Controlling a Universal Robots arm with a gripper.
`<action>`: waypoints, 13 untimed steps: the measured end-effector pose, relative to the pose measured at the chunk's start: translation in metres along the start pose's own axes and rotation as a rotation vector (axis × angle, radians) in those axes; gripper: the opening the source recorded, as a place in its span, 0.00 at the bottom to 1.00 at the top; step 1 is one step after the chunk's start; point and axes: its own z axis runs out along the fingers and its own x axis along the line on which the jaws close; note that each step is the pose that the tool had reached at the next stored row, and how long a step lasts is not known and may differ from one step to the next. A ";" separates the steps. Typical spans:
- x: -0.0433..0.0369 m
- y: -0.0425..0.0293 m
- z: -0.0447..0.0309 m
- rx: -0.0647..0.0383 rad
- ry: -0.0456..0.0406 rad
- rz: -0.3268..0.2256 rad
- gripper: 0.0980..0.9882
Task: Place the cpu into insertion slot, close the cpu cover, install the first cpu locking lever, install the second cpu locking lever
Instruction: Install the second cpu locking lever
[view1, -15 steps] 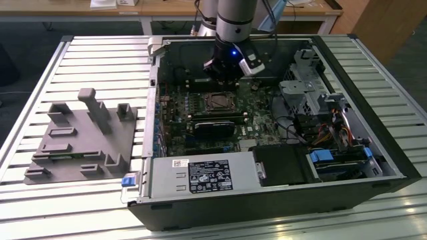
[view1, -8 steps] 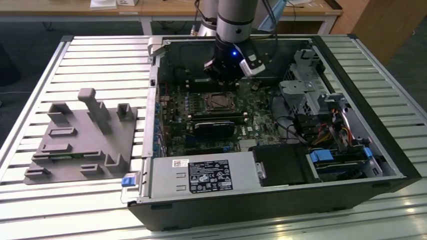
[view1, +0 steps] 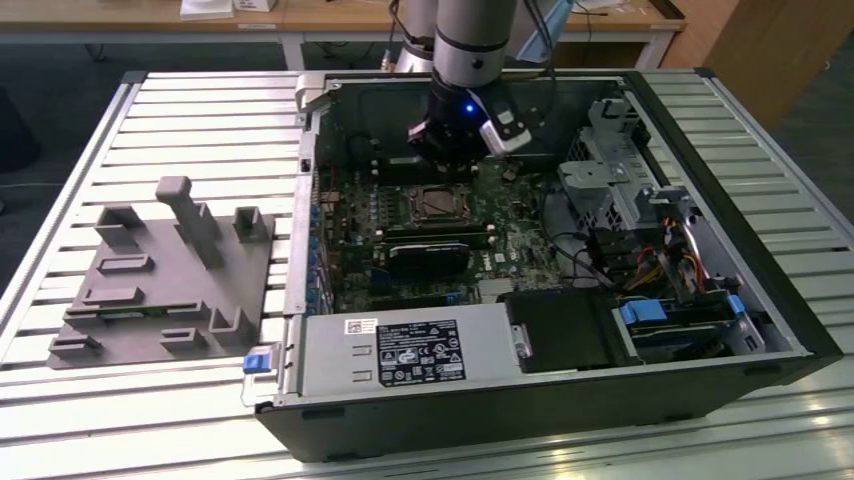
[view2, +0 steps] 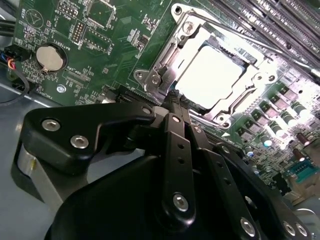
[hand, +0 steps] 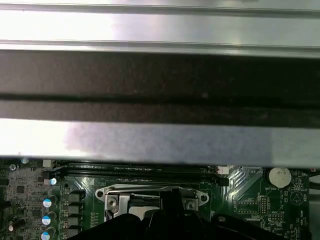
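The gripper, fingers together and empty, is hovering at the edge of the slot, where the chip, light, stiff and fragile, is lying under its springy cover.

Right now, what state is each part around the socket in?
cpu: seated flat in the insertion slot.
cpu cover: closed down over the cpu's edges.
gripper: tips at the cover's edge; its jaws look together.
computer case: side open, board exposed.
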 end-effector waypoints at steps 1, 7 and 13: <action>0.0000 -0.0006 0.0000 0.000 0.0000 0.000 0.01; 0.0000 -0.0046 -0.0003 0.000 0.0000 0.000 0.01; 0.0000 -0.0089 -0.0005 0.000 0.0000 0.000 0.01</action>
